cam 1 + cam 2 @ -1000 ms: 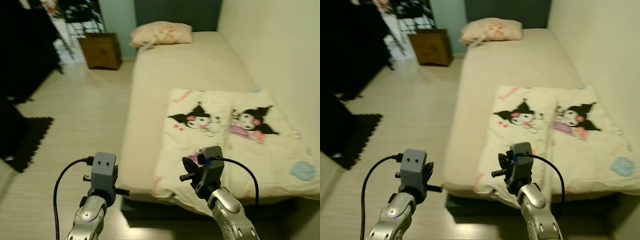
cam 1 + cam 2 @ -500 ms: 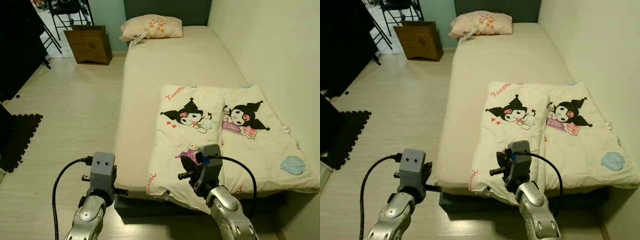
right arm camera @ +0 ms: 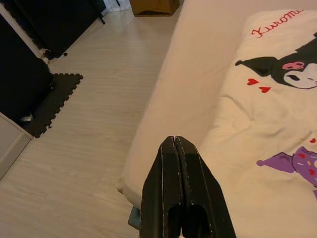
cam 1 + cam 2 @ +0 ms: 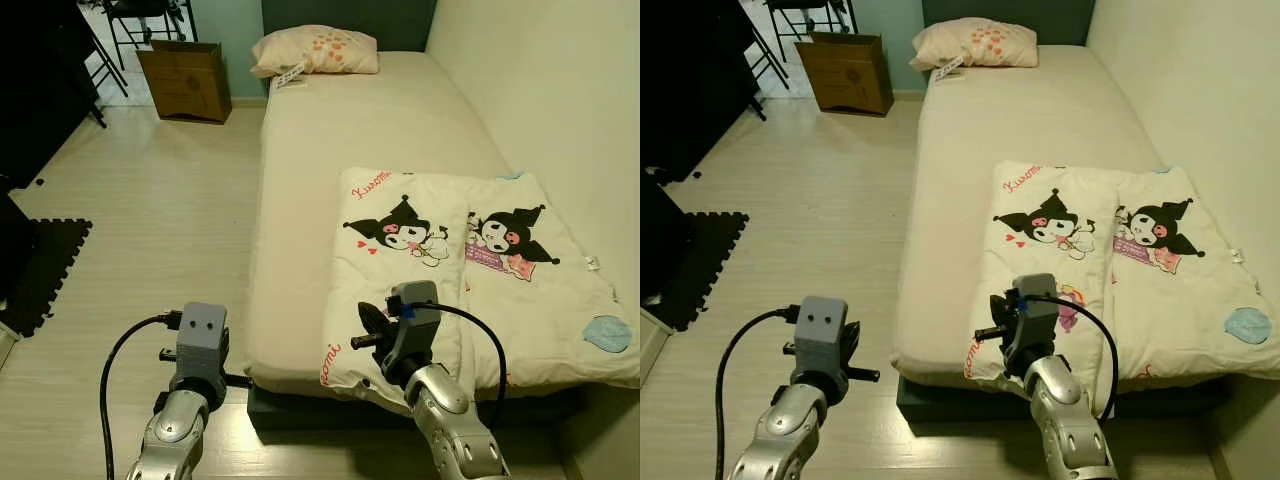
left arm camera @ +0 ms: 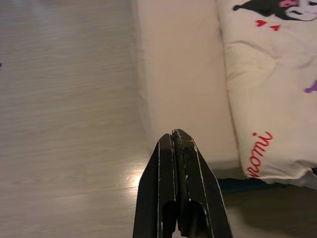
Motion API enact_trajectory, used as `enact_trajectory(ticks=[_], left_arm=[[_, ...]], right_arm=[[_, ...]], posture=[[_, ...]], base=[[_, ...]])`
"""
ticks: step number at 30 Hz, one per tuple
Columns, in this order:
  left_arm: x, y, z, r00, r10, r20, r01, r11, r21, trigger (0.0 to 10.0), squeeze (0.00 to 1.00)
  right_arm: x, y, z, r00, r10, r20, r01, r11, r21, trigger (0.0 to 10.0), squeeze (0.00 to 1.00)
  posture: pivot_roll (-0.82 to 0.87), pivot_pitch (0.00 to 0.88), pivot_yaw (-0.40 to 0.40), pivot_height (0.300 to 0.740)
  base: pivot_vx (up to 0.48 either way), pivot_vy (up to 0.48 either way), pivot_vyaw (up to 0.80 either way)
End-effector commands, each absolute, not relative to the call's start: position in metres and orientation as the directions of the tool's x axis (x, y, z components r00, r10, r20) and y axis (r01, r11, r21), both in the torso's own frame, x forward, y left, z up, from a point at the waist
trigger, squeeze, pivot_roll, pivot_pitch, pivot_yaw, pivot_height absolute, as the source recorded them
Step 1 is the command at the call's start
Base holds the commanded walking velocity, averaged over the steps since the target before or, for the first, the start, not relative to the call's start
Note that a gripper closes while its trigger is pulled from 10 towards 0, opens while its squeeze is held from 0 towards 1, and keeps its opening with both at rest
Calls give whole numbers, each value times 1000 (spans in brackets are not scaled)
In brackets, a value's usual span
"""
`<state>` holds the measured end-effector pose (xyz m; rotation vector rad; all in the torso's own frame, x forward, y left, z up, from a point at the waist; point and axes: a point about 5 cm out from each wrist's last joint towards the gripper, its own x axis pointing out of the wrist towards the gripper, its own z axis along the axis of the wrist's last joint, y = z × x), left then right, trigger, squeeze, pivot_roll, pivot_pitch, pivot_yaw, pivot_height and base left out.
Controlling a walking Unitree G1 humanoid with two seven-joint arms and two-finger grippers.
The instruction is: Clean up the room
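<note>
A beige bed (image 4: 340,130) runs along the right wall. On its near end lies a folded cream blanket (image 4: 450,270) printed with black cartoon figures, and a pale pillow (image 4: 315,50) rests at the far end. My left gripper (image 5: 176,133) is shut and empty, held low over the wooden floor beside the bed's near corner. My right gripper (image 3: 174,139) is also shut and empty, hovering over the near part of the blanket. Both silver wrists (image 4: 200,340) (image 4: 405,325) are raised in front of me.
A brown cardboard box (image 4: 185,82) stands on the floor left of the pillow, with chair legs (image 4: 130,15) behind it. Dark furniture (image 4: 40,90) lines the left side, and a black foam mat (image 4: 45,270) lies before it. Light wooden floor (image 4: 170,200) stretches between.
The whole picture has shifted as the camera moved, and the bed's far end sits slightly higher in view. Both arms keep the same pose with grippers shut.
</note>
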<state>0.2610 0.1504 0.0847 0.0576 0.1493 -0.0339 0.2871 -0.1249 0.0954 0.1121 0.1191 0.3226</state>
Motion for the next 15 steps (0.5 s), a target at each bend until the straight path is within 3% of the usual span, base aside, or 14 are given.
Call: enact_trajectory(ticks=[1,15], left_arm=[[259,151,78,984,-27,-176,38,997,60,10000,0],[262,150,84,992,-13,-123,23,997,77,10000,0]], right_arm=[[284,-127,88,941,313,-127,-295,945,141,10000,0],[287,-132,85,955,267,-132,-253,960,117,10000,0]], posture=[[-83,147,33,740],[-85,139,31,740]], base=[[0,0,0],[0,0,0]])
